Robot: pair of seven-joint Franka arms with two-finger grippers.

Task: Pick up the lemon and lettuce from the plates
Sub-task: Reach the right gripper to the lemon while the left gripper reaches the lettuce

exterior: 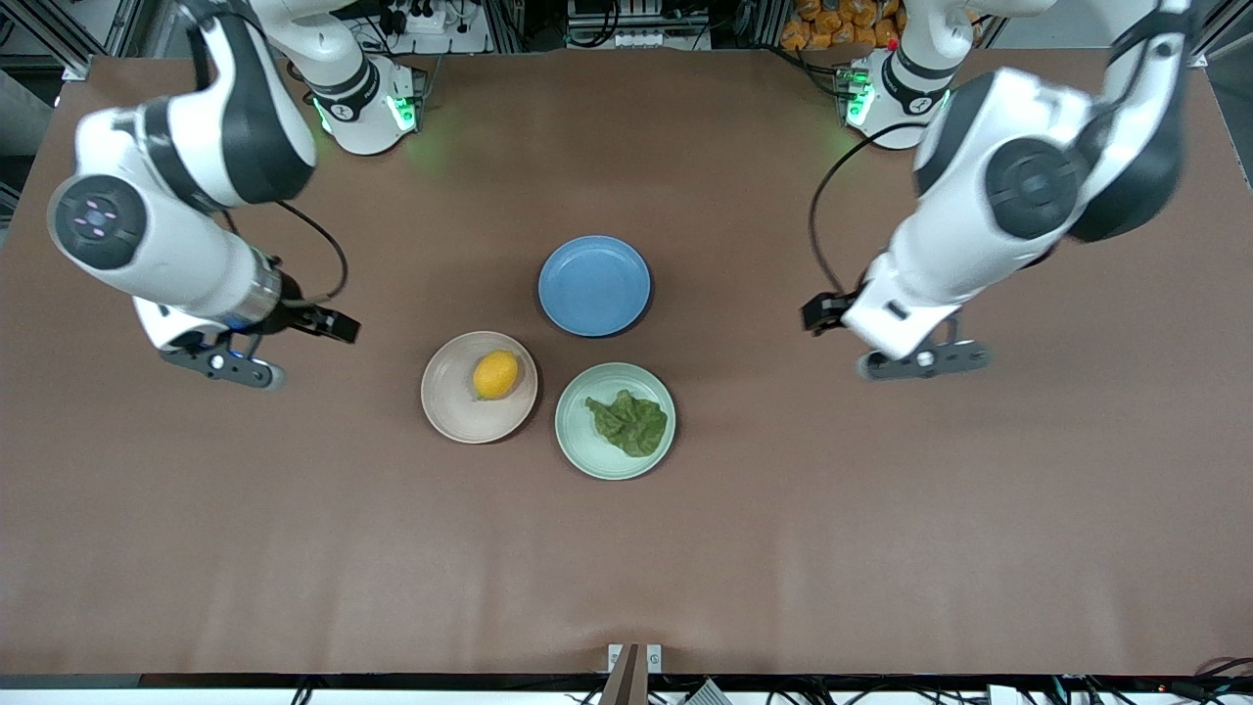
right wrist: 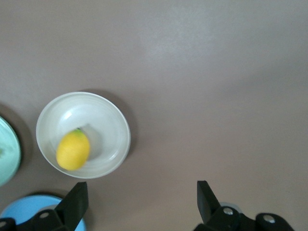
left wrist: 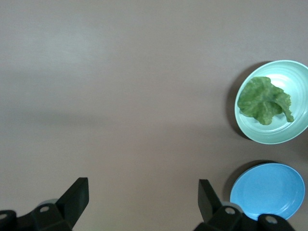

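The yellow lemon (exterior: 495,374) (right wrist: 73,149) lies on the beige-pink plate (exterior: 448,406) (right wrist: 108,120). Beside it, toward the left arm's end of the table, the dark green lettuce (exterior: 628,421) (left wrist: 263,99) rests on the mint green plate (exterior: 585,446) (left wrist: 294,132). My right gripper (exterior: 230,364) (right wrist: 142,199) hangs open over bare table, off toward the right arm's end from the lemon plate. Over bare table toward the left arm's end, apart from the lettuce plate, my left gripper (exterior: 920,360) (left wrist: 143,197) is open too. Nothing sits between either pair of fingers.
An empty blue plate (exterior: 594,285) (left wrist: 267,190) stands farther from the front camera than the two other plates, close to both. Brown table surface (exterior: 626,548) stretches wide around the three plates. The arm bases stand at the table's back edge.
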